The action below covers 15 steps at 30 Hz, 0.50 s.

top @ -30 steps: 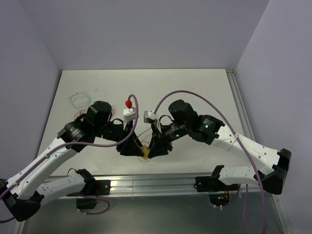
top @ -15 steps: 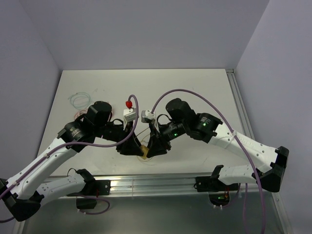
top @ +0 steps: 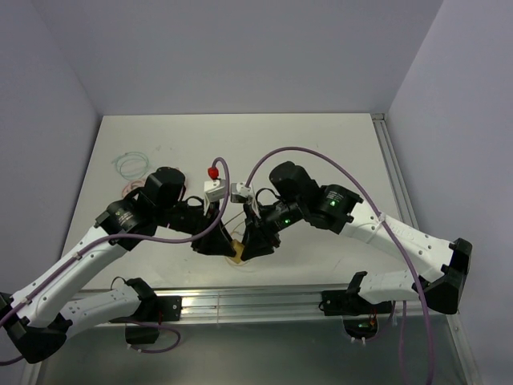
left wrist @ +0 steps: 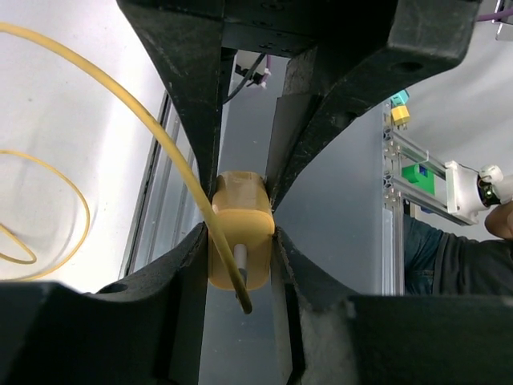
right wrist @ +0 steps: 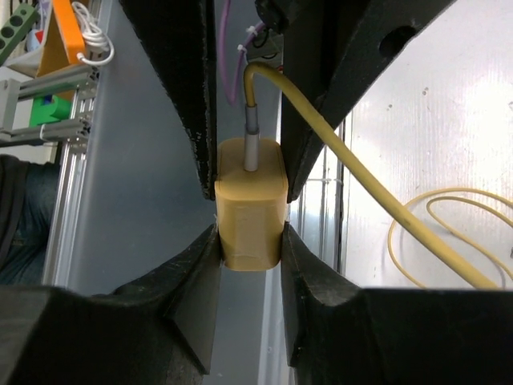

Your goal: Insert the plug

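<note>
You are looking at both arms leaning in toward each other over the middle of the near edge of the white desk [top: 321,144], where their tips are meeting around one small yellow plastic block [top: 238,247]. Your left end effector [left wrist: 240,261] is clamping that block from both sides, its two black fingers [left wrist: 184,305] pressing on the end where the plug is sitting. Your right end effector [right wrist: 251,253] is pinching the same block, its fingers [right wrist: 200,297] touching the opposite end. In each wrist view the other arm's fingers are flanking the rest of the block. A silver metal plug [right wrist: 251,148] is standing in the block's face with its sleeve entering the yellow body. A thin yellow cable [right wrist: 357,172] is curving away from it and lying in loops on the desk, near the aluminium rail [top: 264,301] running along the near edge. You cannot tell from these views how deep the plug is sitting. A pale green coil of cord [top: 131,164] is lying well apart, by the left edge toward the far left corner.
</note>
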Each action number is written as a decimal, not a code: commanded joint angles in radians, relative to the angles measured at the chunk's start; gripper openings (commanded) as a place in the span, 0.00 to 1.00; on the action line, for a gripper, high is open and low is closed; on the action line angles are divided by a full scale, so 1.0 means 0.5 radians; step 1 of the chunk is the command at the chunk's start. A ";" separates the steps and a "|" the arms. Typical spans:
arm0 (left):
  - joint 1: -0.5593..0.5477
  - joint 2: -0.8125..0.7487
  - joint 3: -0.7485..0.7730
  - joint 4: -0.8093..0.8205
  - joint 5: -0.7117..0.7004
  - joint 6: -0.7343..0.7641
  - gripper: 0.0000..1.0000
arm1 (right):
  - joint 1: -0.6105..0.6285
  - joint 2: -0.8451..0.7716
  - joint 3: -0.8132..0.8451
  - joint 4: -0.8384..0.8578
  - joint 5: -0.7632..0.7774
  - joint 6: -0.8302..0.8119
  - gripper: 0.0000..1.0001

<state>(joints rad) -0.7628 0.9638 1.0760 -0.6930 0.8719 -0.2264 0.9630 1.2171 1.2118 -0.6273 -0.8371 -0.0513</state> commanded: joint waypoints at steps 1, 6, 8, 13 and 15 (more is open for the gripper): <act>-0.012 -0.028 0.097 0.030 -0.129 -0.035 0.00 | 0.016 -0.004 0.105 0.064 0.076 -0.033 0.26; -0.012 -0.028 0.146 -0.053 -0.689 -0.060 0.00 | 0.010 -0.136 0.049 0.110 0.455 0.096 0.98; -0.008 -0.010 0.186 -0.083 -0.872 -0.060 0.00 | -0.002 -0.262 0.000 0.141 0.609 0.225 1.00; 0.080 0.063 0.244 -0.062 -1.323 0.191 0.00 | -0.079 -0.574 -0.196 0.279 0.923 0.458 1.00; 0.160 0.112 0.244 -0.023 -1.354 0.332 0.00 | -0.088 -0.642 -0.254 0.310 0.962 0.486 1.00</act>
<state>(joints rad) -0.7254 0.9947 1.1606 -0.7444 0.3340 -0.1799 0.9298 0.9440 1.1206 -0.5453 -0.4576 0.1200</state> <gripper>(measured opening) 0.360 0.998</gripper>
